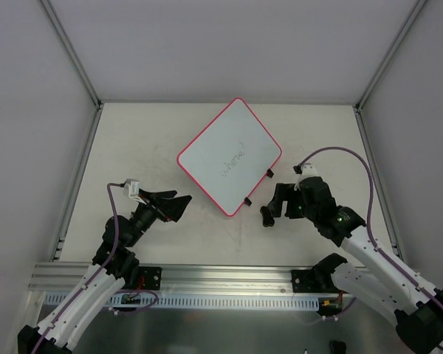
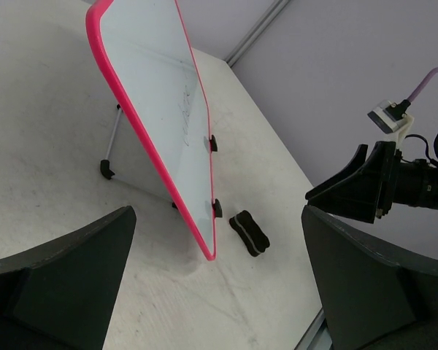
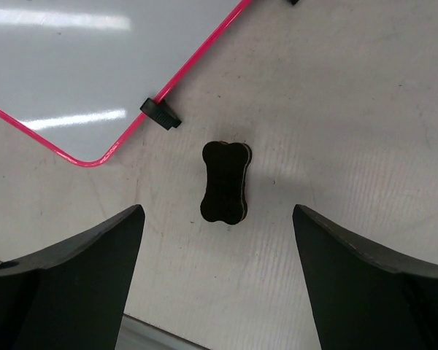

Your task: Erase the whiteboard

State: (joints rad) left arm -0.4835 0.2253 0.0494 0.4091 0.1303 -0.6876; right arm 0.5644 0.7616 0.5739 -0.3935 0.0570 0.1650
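The whiteboard (image 1: 229, 156), white with a red-pink rim and faint grey handwriting, sits turned diagonally mid-table. In the left wrist view the whiteboard (image 2: 168, 109) is propped up at a tilt on a thin leg (image 2: 111, 146). A small black eraser block (image 3: 225, 182) lies on the table beside the board's near corner and its black tab (image 3: 160, 114); it also shows in the left wrist view (image 2: 249, 233). My right gripper (image 3: 219, 284) is open and empty, just short of the eraser, its jaws either side of it. My left gripper (image 2: 219, 292) is open and empty, left of the board's near corner.
The table (image 1: 133, 147) is walled by grey panels with metal posts at the back corners. A metal rail (image 1: 207, 276) runs along the near edge by the arm bases. The right gripper (image 2: 365, 186) shows across from the left wrist camera.
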